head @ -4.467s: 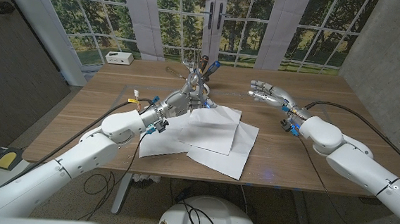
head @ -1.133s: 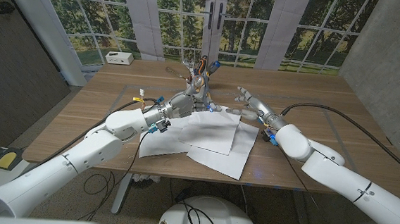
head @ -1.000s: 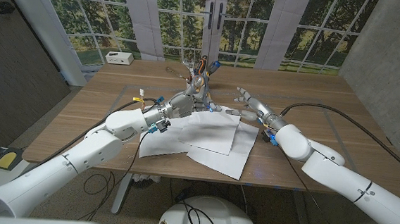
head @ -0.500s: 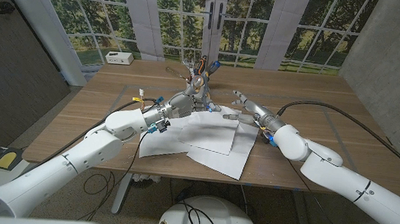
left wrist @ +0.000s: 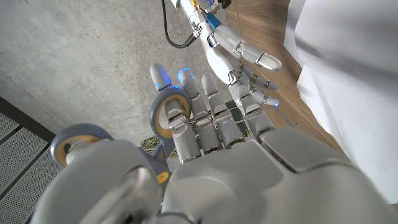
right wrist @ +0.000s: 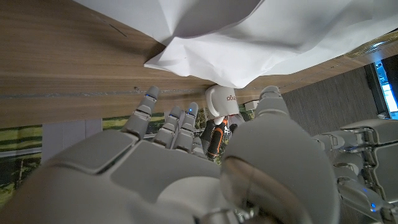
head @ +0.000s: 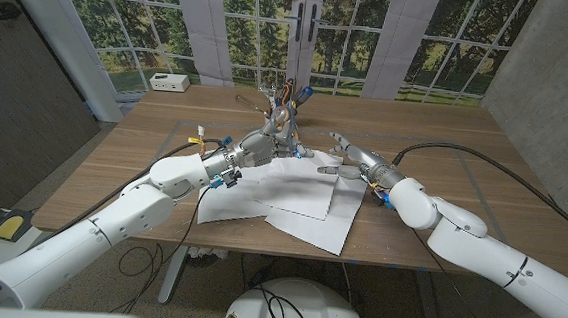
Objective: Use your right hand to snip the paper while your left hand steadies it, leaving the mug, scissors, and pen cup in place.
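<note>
Paper point(head: 302, 185) lies just to the robot's left of the right hand point(head: 349, 160), whose spread fingers hold nothing, while the left hand point(head: 262, 145) is held well above it, its grasp unclear.

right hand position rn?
Head view: right hand open at the right edge of the paper sheets, right of the left hand.
</note>
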Tool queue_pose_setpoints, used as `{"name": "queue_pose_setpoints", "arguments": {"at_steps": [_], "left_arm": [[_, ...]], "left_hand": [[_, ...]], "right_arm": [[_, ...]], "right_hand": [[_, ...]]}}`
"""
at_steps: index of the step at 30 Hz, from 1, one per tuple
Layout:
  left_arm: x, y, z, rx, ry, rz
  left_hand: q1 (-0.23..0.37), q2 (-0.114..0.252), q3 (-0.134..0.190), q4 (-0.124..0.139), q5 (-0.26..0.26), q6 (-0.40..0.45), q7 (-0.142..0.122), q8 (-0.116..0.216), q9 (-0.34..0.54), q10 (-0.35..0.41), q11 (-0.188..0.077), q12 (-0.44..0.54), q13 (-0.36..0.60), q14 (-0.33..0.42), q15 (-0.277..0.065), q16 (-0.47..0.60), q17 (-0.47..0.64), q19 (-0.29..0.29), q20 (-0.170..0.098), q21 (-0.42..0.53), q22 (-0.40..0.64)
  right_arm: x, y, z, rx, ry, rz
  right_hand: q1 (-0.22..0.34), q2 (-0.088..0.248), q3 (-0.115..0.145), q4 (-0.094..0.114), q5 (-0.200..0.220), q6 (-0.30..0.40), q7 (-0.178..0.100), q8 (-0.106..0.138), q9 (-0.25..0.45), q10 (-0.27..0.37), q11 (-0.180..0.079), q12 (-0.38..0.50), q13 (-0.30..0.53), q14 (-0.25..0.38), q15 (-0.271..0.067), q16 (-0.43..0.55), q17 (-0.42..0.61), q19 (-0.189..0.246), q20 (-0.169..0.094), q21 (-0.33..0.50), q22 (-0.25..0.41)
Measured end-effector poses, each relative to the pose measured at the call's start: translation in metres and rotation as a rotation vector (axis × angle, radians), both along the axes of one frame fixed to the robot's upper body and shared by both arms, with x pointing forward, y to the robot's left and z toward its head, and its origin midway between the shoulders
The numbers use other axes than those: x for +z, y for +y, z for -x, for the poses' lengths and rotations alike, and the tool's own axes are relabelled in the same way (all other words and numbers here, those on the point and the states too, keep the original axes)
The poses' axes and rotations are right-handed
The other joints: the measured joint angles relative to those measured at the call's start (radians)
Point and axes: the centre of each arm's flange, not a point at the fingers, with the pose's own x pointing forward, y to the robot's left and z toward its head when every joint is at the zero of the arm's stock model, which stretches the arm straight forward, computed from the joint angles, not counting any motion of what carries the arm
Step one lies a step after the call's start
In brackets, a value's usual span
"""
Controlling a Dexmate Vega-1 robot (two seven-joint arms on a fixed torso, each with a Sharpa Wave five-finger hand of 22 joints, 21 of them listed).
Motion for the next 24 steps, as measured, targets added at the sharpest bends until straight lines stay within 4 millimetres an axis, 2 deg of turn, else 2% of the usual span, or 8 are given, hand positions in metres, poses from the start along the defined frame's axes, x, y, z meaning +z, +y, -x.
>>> {"name": "queue_pose_setpoints", "arguments": {"at_steps": [6, 8, 14, 24], "left_arm": [[0.0, 0.0, 0.0, 0.002, -0.002, 0.0], [0.0, 0.0, 0.0, 0.006, -0.005, 0.0], [0.002, 0.0, 0.0, 0.011, -0.016, 0.0], [0.003, 0.0, 0.001, 0.011, -0.026, 0.0]], "left_hand": [[0.0, 0.0, 0.0, 0.0, 0.0, 0.0, 0.0, 0.0, -0.003, 0.0, 0.0, 0.006, 0.0, 0.0, 0.0, 0.0, 0.0, 0.0, 0.0, 0.0, 0.0], [0.0, 0.0, 0.0, 0.0, 0.0, 0.0, 0.0, 0.0, -0.002, 0.0, 0.0, 0.006, 0.0, 0.0, 0.0, 0.0, 0.0, 0.0, 0.0, 0.0, 0.0], [0.0, 0.0, 0.0, 0.0, 0.0, 0.004, 0.004, -0.004, 0.0, 0.001, 0.001, 0.007, 0.0, 0.005, -0.005, 0.0, 0.0, 0.0, 0.0, 0.0, 0.0], [0.004, 0.004, 0.0, 0.0, 0.0, 0.006, 0.006, -0.004, -0.002, 0.002, 0.002, 0.007, 0.0, 0.005, -0.005, 0.0, 0.0, 0.0, 0.0, 0.0, 0.0]], "right_arm": [[0.001, -0.005, 0.001, 0.008, -0.016, 0.0], [0.001, -0.007, 0.001, 0.012, -0.021, 0.001], [-0.001, -0.011, 0.001, 0.022, -0.035, 0.013], [-0.005, -0.014, 0.004, 0.026, -0.089, 0.065]], "right_hand": [[0.023, 0.023, 0.012, -0.012, 0.006, 0.003, -0.04, 0.0, -0.001, -0.007, -0.085, -0.006, 0.0, -0.011, 0.0, 0.0, -0.005, -0.013, -0.024, -0.004, 0.0], [0.026, 0.026, 0.014, -0.013, 0.006, 0.002, -0.048, 0.0, -0.005, -0.009, -0.102, -0.006, 0.0, -0.012, 0.0, 0.0, -0.005, -0.017, -0.027, -0.004, 0.0], [0.049, 0.049, 0.026, -0.018, 0.013, 0.0, -0.068, 0.0, -0.005, -0.016, -0.115, -0.012, 0.0, -0.021, 0.002, 0.0, -0.009, -0.023, -0.046, -0.008, 0.0], [0.058, 0.057, 0.031, -0.023, 0.016, 0.002, -0.08, 0.0, -0.005, -0.022, -0.12, -0.02, 0.0, -0.02, 0.002, 0.0, -0.009, -0.015, -0.061, -0.008, -0.002]]}}
